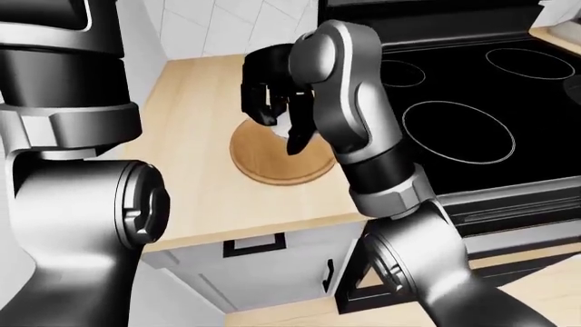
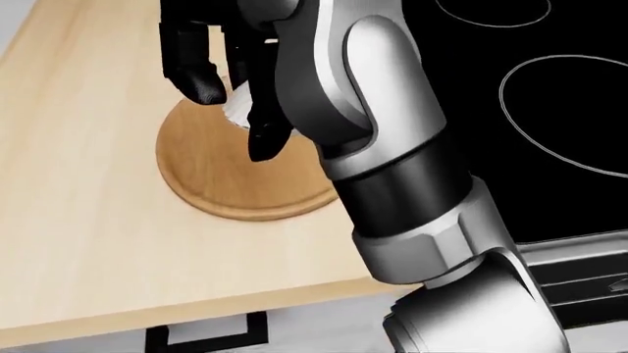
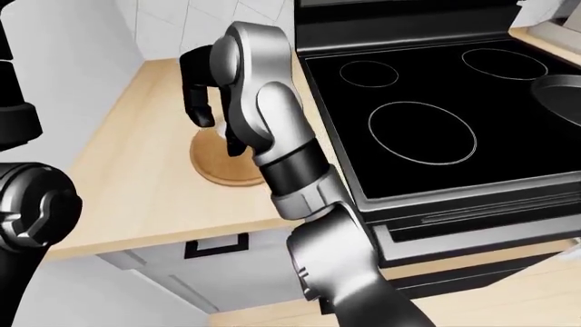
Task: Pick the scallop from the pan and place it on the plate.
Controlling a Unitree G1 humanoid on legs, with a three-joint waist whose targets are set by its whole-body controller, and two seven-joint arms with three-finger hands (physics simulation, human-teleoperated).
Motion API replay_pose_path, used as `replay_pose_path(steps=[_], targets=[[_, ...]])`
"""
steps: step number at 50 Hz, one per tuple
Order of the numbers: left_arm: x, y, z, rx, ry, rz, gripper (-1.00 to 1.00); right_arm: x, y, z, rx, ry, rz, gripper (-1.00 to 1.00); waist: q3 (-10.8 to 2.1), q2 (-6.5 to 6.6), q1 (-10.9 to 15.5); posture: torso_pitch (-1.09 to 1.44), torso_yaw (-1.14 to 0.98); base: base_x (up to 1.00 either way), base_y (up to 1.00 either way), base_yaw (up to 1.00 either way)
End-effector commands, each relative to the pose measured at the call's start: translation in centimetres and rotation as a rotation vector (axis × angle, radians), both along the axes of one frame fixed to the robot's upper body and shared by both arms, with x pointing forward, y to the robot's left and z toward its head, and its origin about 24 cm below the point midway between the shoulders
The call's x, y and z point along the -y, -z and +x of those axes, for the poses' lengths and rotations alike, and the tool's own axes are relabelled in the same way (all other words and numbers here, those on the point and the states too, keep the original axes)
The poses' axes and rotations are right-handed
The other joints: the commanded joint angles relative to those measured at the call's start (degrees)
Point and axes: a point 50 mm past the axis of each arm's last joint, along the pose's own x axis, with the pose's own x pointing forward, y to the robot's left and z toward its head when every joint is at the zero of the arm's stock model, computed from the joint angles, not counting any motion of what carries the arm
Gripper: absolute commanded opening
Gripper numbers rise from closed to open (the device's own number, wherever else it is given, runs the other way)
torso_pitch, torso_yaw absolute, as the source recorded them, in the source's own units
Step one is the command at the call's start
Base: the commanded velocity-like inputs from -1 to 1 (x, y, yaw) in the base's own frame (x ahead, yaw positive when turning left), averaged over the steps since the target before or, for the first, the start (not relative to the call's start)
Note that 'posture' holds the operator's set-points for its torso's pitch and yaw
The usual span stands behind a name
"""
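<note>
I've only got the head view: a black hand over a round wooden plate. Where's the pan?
Observer: Both eye views show the pan, at their right edge, on the stove.
Operator: And the robot's other arm?
Observer: The left arm fills the left side of the left-eye view, apart from the plate. Its hand is out of view.

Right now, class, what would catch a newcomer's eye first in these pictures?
The right arm fills the middle of the head view, its black right hand closed on a pale scallop above the round wooden plate. To the right lies the black stove with its white burner rings.
</note>
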Motion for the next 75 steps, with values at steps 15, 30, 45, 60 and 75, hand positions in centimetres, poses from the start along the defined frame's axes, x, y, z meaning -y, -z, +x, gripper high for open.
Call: replay_pose_path(steps=[15,30,45,60,75], targets=[[-0.1,-1.8,-1.1,0.094,-0.002,0.006,1.00,-0.2,-1.1,0.2,0.114,0.009,0.023,-1.00,-2.27,0.29,-0.06,0.00,0.00,0.00,0.00,0.00],[-0.1,-1.9,-1.2,0.096,-0.003,0.007,1.00,-0.2,-0.2,0.9,0.151,0.028,0.015,-1.00,-2.31,0.29,-0.14,0.00,0.00,0.00,0.00,0.00],[-0.2,-1.8,-1.2,0.095,-0.003,0.007,1.00,-0.1,0.7,1.6,0.223,0.052,-0.036,-1.00,-2.33,0.23,-0.06,0.00,0.00,0.00,0.00,0.00],[-0.4,-1.6,-1.1,0.092,-0.006,0.005,1.00,-0.8,1.2,1.7,0.221,0.035,-0.017,-1.00,-2.38,0.24,0.07,0.00,0.00,0.00,0.00,0.00],[-0.3,-1.7,-1.1,0.093,-0.005,0.007,1.00,-0.5,1.7,2.1,0.214,0.053,-0.033,1.00,-2.42,0.05,0.30,0.00,0.00,0.00,0.00,0.00]])
